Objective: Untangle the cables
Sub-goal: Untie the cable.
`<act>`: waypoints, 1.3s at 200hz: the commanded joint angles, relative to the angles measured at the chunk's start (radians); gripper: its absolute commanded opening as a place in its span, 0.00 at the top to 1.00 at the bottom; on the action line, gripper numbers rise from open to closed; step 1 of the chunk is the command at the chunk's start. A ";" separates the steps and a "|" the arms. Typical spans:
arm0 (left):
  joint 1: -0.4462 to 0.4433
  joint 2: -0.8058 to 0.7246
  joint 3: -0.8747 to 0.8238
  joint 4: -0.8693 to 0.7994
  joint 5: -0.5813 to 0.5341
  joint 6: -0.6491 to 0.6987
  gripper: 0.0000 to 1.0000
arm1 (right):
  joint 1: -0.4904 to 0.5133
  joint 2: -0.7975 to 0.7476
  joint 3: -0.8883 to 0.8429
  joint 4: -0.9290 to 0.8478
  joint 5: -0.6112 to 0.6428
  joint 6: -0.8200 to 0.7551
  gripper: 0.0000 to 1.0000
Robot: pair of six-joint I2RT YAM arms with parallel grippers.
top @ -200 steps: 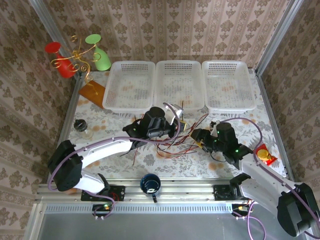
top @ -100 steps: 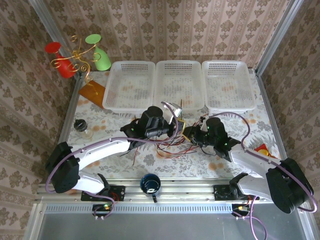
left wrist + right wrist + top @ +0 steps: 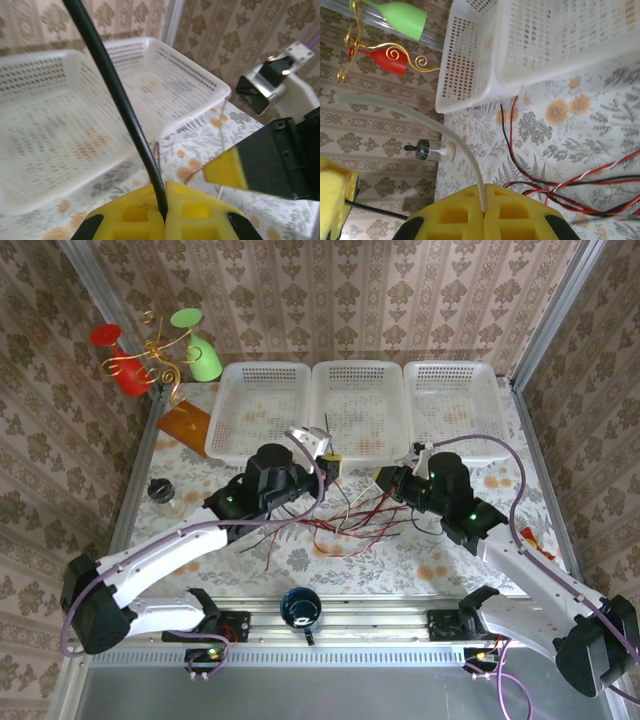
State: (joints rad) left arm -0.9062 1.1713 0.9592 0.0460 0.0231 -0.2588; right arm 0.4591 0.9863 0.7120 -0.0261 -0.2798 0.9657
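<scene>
The cables (image 3: 360, 525) lie as a loose tangle of thin red, black and white wires on the flowered tablecloth between the two arms. My left gripper (image 3: 327, 462) hangs above their left side, shut on a black cable (image 3: 120, 100) that runs up out of its yellow pads (image 3: 135, 210). My right gripper (image 3: 386, 479) is just to the right, shut on a white cable (image 3: 465, 145) that curves away from its pads (image 3: 520, 210). Red and black strands (image 3: 545, 187) trail on the cloth below it. The two grippers sit close together, a little apart.
Three white baskets (image 3: 262, 410), (image 3: 358, 405), (image 3: 455, 405) line the back of the table. A blue mug (image 3: 300, 608) stands at the near edge and a small glass bottle (image 3: 165, 495) at the left. Red and green goblets (image 3: 150, 355) stand back left.
My right gripper has closed on the white cable and lifted back toward the baskets. The left gripper has pulled left and back with the black cable, spreading the tangle.
</scene>
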 commanded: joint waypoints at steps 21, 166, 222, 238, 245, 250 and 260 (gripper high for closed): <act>0.043 -0.133 0.017 -0.031 -0.167 0.102 1.00 | -0.023 -0.016 0.145 -0.111 0.049 -0.132 1.00; 0.152 -0.317 -0.066 -0.107 -0.394 0.086 1.00 | -0.251 -0.019 0.241 -0.205 0.079 -0.230 1.00; 0.249 -0.385 -0.066 -0.185 -0.366 0.051 1.00 | -0.312 -0.054 0.254 -0.234 0.072 -0.258 1.00; 0.266 -0.394 -0.063 -0.215 -0.355 0.055 1.00 | -0.334 -0.063 0.256 -0.243 0.073 -0.267 1.00; 0.273 -0.397 -0.059 -0.230 -0.346 0.060 1.00 | -0.344 -0.068 0.256 -0.246 0.074 -0.271 1.00; 0.280 -0.397 -0.053 -0.248 -0.340 0.066 1.00 | -0.353 -0.071 0.255 -0.250 0.076 -0.272 1.00; 0.292 -0.398 -0.037 -0.289 -0.344 0.072 1.00 | -0.369 -0.079 0.253 -0.264 0.083 -0.272 1.00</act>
State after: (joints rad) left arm -0.6479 0.7910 0.8978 -0.1448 -0.3065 -0.1974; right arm 0.1326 0.9367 0.9337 -0.2428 -0.2401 0.7273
